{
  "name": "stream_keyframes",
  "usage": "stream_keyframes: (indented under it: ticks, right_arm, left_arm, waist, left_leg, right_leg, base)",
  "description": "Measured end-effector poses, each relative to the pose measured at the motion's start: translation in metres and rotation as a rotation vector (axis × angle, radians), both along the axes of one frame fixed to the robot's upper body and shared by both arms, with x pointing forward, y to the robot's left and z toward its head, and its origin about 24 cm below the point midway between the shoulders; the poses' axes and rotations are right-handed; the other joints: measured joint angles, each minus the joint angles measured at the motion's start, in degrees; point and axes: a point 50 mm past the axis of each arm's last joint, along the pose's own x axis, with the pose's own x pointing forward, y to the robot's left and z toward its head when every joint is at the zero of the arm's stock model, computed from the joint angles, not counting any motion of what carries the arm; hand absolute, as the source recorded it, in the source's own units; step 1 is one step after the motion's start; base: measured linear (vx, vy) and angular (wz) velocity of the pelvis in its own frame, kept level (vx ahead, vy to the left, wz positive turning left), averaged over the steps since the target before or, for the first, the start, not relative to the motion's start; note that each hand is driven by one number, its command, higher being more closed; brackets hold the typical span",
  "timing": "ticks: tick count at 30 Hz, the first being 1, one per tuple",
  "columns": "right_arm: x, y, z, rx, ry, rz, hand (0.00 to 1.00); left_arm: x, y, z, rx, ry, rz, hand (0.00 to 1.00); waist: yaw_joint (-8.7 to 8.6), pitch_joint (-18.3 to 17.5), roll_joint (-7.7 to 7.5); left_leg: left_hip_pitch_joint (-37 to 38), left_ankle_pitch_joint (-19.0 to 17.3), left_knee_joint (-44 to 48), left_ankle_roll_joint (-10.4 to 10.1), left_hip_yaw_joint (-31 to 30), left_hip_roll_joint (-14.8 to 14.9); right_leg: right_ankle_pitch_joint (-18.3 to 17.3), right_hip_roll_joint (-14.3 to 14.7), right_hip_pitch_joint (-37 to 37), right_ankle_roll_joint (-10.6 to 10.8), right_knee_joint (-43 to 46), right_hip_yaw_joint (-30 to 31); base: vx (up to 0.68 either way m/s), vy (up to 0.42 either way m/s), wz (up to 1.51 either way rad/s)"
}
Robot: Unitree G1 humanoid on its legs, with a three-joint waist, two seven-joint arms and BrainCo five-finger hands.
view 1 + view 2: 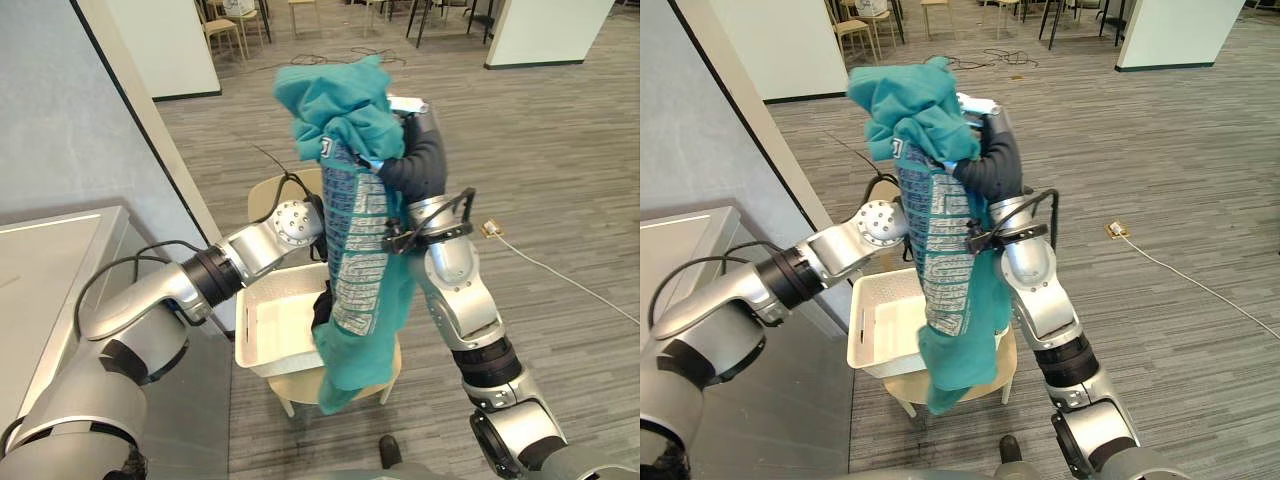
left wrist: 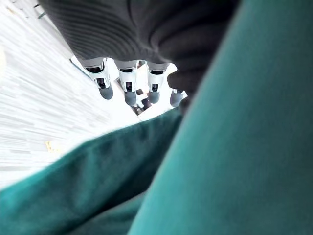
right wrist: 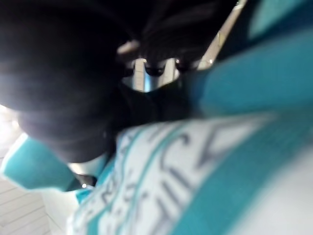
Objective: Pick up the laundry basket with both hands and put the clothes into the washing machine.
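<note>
High above the white laundry basket (image 1: pixel 262 335), the right hand (image 1: pixel 420 150) holds up a teal garment (image 1: pixel 360 250). The soft cloth is crumpled into a loose bunch over the top of the hand. Below the bunch it hangs in one long fold, with a pale panel of printed rows down its front. The right hand's fingers are mostly buried in that bunch, with only the dark ribbed cover, a white finger and the thumb's tip clear of it, so I cannot tell how they close on the cloth. The garment's lower end drapes over the basket's near corner and hangs past the seat of the wooden chair (image 1: pixel 296 387) that carries the basket. The basket is rectangular and hard-walled, with narrow slots in its side. The left arm reaches in behind the hanging cloth, above the basket. In the left wrist view, the left hand (image 2: pixel 129 83) has its fingers (image 2: pixel 104 81) straight and slightly apart, dark tips free and curled round nothing. Smooth teal folds lie close before them. Striped grey carpet (image 1: pixel 540 180) covers the floor around the chair.
</note>
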Motion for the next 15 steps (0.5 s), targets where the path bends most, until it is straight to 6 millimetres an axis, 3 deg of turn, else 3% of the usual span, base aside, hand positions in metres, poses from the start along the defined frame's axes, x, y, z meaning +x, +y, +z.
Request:
stream_keyframes:
  ticks: [4,15]
  right_arm:
    - [-0.001,0.002,-0.004,0.018,0.020,0.008,1.00]
    - [0.000,-0.004,-0.005,-0.018,0.011,-0.019,1.00]
  left_arm:
    - [-0.001,0.000,-0.004,-0.005,0.011,0.005,1.00]
    - [-0.005,-0.024,-0.001,-0.103,0.034,-0.013,1.00]
  waist:
    - [0.01,0.03,0.17]
    - [-0.12,0.09,0.31]
  left_leg:
    - [-0.05,0.03,0.05,0.04,-0.53,-0.21]
    - [-0.61,0.05,0.05,0.06,-1.53,-0.52]
  right_leg:
    - [-0.03,-0.29,0.17,0.03,-0.02,-0.19]
    - [-0.06,-0.63,-0.08,0.04,-0.03,-0.69]
  base:
    - [-0.04,-0.010,0.05]
    - [-0.01,-0.001,0.02]
